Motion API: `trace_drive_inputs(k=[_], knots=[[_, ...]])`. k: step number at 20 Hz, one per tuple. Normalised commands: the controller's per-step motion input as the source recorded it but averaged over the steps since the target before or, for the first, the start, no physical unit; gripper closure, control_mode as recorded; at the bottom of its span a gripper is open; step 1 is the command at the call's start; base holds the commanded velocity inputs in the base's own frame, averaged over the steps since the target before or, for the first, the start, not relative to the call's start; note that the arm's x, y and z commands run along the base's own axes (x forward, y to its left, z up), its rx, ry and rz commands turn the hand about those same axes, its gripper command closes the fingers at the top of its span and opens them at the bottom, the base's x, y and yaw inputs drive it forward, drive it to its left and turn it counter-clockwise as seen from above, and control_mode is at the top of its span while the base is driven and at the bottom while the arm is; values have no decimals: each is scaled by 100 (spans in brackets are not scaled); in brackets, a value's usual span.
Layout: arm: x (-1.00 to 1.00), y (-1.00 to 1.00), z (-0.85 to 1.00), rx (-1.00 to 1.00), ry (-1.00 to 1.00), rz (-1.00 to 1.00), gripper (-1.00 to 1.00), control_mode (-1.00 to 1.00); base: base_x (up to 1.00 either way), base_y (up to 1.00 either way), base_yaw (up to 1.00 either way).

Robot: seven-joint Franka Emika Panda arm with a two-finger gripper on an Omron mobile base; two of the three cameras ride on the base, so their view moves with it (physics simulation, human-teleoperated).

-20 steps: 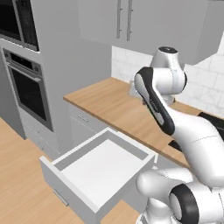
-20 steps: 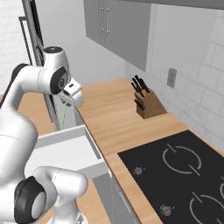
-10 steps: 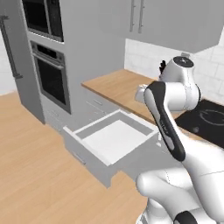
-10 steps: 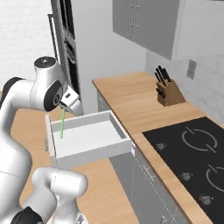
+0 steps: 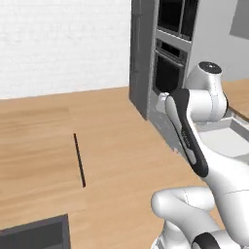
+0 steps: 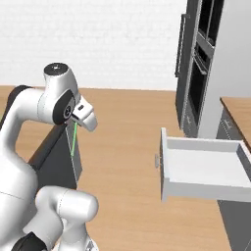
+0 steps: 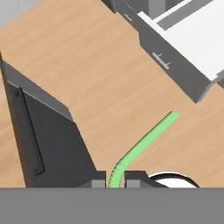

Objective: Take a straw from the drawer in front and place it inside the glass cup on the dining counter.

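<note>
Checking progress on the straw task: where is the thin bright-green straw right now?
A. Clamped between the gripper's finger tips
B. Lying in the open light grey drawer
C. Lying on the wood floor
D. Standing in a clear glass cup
A: in the hand view the thin bright-green straw runs out from between the shut gripper, clear of the open light grey drawer.

A kitchen: built-in wall ovens (image 5: 169,73), grey open drawer (image 6: 203,169), wood floor (image 5: 112,126).

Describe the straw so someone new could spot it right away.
Find the white robot arm over the wooden floor, left of the open drawer. Hanging from its gripper is the straw, the one thin bright-green stick among greys and browns.
</note>
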Motion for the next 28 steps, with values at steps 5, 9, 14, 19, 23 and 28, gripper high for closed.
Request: trace_drive_inputs(k=[5, 9, 14, 19, 23, 28], knots=[[0, 0, 0, 0, 0, 0, 100, 100, 4, 41, 55], [0, 0, 0, 0, 0, 0, 100, 100, 86, -5, 6], [0, 0, 0, 0, 0, 0, 100, 100, 100, -12, 0], [0, 0, 0, 0, 0, 0, 100, 100, 100, -14, -3], [0, 0, 0, 0, 0, 0, 100, 100, 100, -29, -3], [0, 0, 0, 0, 0, 0, 100, 100, 100, -39, -2]])
